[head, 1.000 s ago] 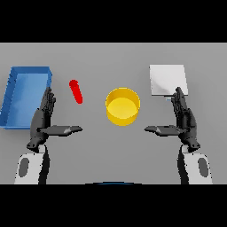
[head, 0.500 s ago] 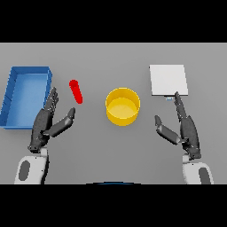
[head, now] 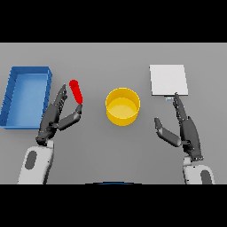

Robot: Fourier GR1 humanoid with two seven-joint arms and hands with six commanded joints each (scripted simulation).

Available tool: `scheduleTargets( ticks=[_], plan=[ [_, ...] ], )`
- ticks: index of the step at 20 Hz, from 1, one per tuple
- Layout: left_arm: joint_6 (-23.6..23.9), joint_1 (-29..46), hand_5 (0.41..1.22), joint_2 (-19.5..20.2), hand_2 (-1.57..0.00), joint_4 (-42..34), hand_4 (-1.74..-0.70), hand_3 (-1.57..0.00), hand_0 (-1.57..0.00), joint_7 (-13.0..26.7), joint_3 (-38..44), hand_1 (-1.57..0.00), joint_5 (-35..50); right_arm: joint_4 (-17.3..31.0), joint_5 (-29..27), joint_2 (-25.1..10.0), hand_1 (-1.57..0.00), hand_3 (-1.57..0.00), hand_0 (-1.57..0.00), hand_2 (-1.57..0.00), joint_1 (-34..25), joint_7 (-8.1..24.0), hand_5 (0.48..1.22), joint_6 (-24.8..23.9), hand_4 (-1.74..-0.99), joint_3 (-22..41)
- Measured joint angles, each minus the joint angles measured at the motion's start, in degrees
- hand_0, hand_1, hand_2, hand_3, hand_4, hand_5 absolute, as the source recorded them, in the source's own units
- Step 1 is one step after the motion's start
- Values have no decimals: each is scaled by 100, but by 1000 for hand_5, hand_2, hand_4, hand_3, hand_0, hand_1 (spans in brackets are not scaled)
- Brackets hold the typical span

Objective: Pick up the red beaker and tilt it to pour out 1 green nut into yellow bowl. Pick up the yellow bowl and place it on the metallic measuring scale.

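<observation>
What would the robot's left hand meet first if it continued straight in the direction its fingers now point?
Probably the small red beaker. The left hand is open, its fingers pointing up and slightly right, and the beaker lies just beyond the fingertips. Height above the grey table is unclear, so the hand might pass over it.

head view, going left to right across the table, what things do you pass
blue tray → left hand → red beaker → yellow bowl → metallic measuring scale; the right hand overlaps the scale's span, so it is left out.
</observation>
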Motion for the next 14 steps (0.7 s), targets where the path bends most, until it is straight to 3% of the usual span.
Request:
scheduleTargets(
  ticks=[4, 6, 8, 12, 13, 14],
  plan=[
    [60, -495, 738, 1, 1, 761, -1376, 1, 1, -144, 178, 1, -45, -26, -26, 38, 1, 1, 1, 1, 23, -52, 683, -32, -1321, -16],
    [140, -750, 726, 8, 1, 1121, -1359, 1, 1, -192, 267, 1, -100, 66, -132, -29, 1, 1, 1, 1, -119, 132, 686, 10, -1331, -120],
    [152, -1043, 718, -49, 1, 1584, -1345, 1, 1, -252, 362, 1, -72, -40, -109, 1, 1, 1, 1, 1, 10, -2, 688, 16, -1339, -64],
    [128, -1536, 712, -49, 1, 2287, -1323, 1, 1, -524, 573, 1, 11, 57, -91, 15, 1, 1, 1, 1, -81, 131, 688, -45, -1338, -108],
    [171, -1648, 713, -27, 1, 2385, -1321, 1, 1, -571, 605, 1, -16, 21, -136, 29, 1, 1, 1, 1, -13, 37, 688, 6, -1336, -85],
    [180, -1755, 711, -43, 1, 2505, -1319, 1, 1, -572, 595, 1, -52, 113, -170, -19, 1, 1, 1, 1, -81, 145, 687, 44, -1333, -130]
  ],
)
